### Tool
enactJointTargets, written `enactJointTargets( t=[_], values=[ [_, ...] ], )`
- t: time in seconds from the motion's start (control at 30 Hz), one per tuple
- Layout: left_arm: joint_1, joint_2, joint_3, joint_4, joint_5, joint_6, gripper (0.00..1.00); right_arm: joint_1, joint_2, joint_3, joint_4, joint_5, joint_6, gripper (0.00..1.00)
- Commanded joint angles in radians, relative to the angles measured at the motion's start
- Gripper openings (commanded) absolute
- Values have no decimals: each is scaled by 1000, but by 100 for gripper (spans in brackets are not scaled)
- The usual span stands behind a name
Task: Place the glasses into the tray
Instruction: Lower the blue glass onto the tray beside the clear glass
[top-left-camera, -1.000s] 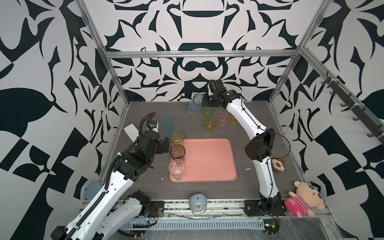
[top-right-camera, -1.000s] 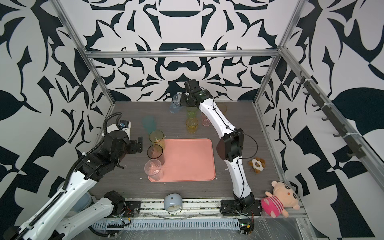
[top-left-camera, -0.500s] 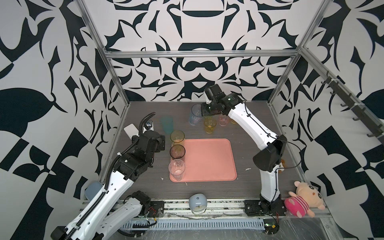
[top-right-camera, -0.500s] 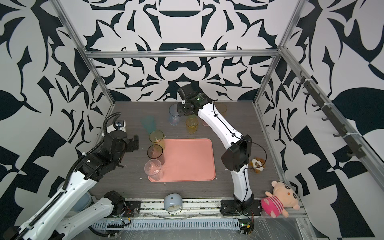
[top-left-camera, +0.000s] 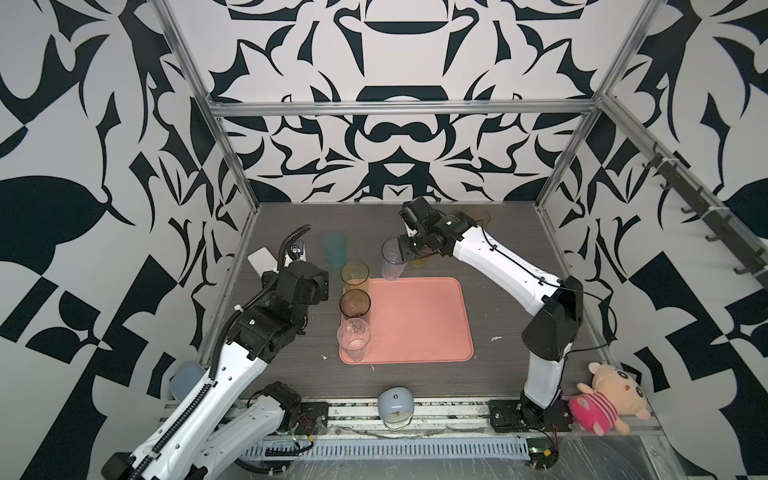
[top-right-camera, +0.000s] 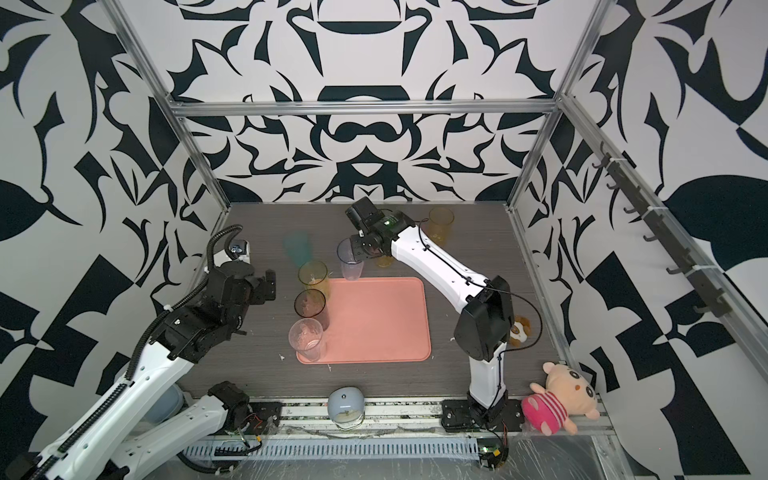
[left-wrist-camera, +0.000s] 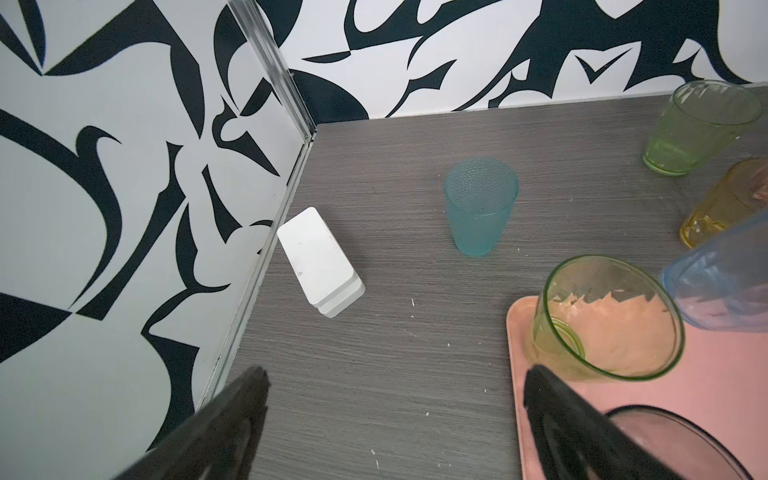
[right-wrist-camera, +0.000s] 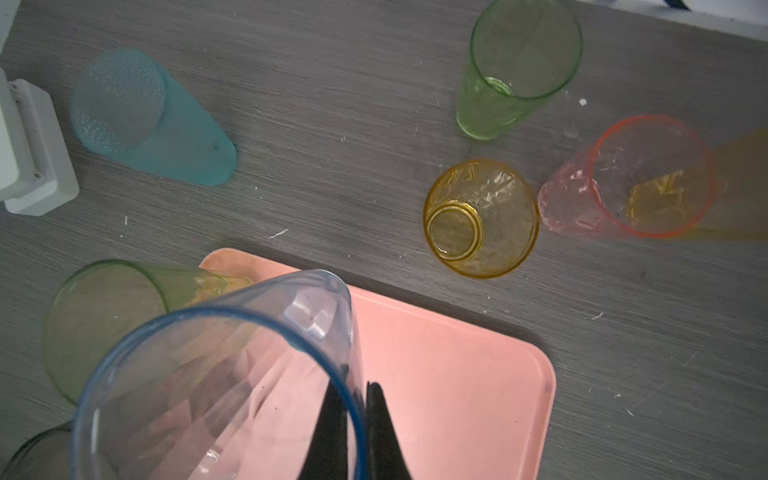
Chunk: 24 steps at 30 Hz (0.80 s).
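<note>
Blue glass (right-wrist-camera: 208, 374) was pinched at rim by right hand (right-wrist-camera: 356, 417) at tray (right-wrist-camera: 457, 374) edge; left hand (left-wrist-camera: 395, 382) was spread empty. Upright lowering was advised.

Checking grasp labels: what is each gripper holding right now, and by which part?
The right gripper is shut on the blue glass, pinching its rim, one finger inside and one outside. The left gripper is open and holds nothing.
</note>
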Motion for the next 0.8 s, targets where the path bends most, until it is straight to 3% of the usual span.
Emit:
enactJointTargets(
  t=[0.0, 0.33, 0.77],
  values=[
    [4, -17, -3, -8, 7, -11, 100, 6, -79, -59, 87, 16, 35, 0],
    [4, -21, -6, -6, 27, -9, 100, 7, -126, -208, 155, 33, 65, 0],
    [4, -18, -9, -3, 42, -7, 99, 7, -107, -252, 180, 42, 68, 0]
  ],
)
